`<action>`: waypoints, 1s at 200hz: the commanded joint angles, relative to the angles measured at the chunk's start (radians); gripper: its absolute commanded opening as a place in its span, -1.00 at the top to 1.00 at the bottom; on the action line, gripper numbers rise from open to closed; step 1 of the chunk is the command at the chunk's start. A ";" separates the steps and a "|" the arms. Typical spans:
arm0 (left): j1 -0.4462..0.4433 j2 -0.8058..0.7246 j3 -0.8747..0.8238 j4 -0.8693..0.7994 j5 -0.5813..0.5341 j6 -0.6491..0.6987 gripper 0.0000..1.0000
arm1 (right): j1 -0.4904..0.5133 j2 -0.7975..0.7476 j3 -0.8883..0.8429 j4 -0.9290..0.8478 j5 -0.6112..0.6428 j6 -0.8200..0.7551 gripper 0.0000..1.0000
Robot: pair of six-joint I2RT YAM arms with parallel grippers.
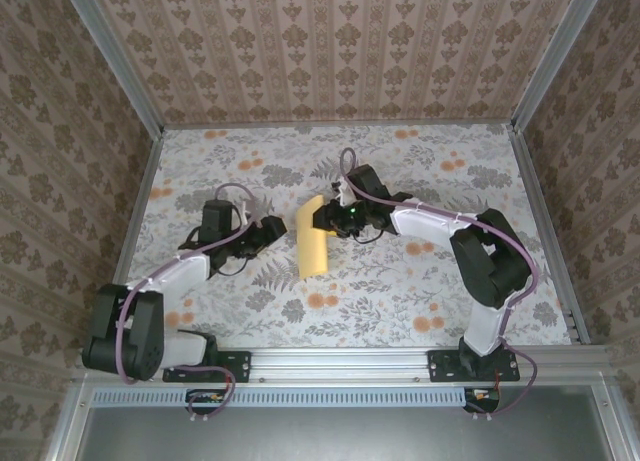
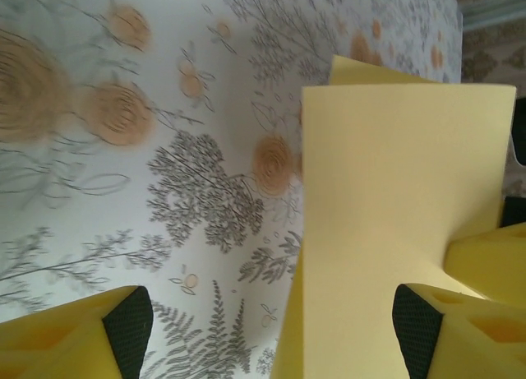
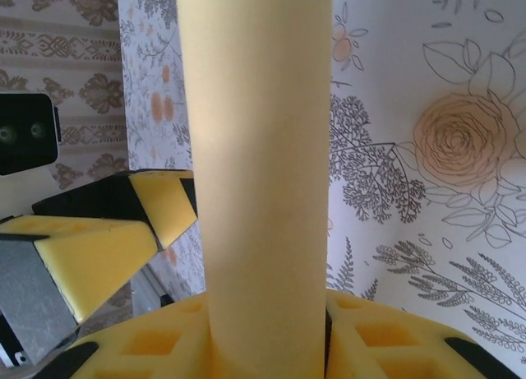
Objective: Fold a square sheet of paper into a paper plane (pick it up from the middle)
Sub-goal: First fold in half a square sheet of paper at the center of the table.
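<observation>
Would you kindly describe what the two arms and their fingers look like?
The left arm and right arm both have white link shells, black joints and black bases bolted to a silver rail. A pinkish-purple cable runs along each. The fingers are yellow blocks with moulded recesses and black pads.

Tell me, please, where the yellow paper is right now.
In the top view, the paper lies near the middle of the table; the right end effector pinches its far end, and the open left end effector sits just to its left.
</observation>
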 commanded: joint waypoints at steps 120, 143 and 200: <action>-0.085 0.264 0.076 0.112 0.157 -0.024 -0.58 | -0.048 0.085 -0.035 -0.028 -0.042 -0.039 -0.07; -0.070 0.295 0.073 0.157 0.204 -0.037 -0.58 | -0.060 0.076 -0.056 0.000 -0.059 -0.029 -0.11; -0.062 0.361 0.090 0.203 0.262 -0.036 -0.32 | -0.070 0.079 -0.065 -0.021 -0.045 -0.045 -0.12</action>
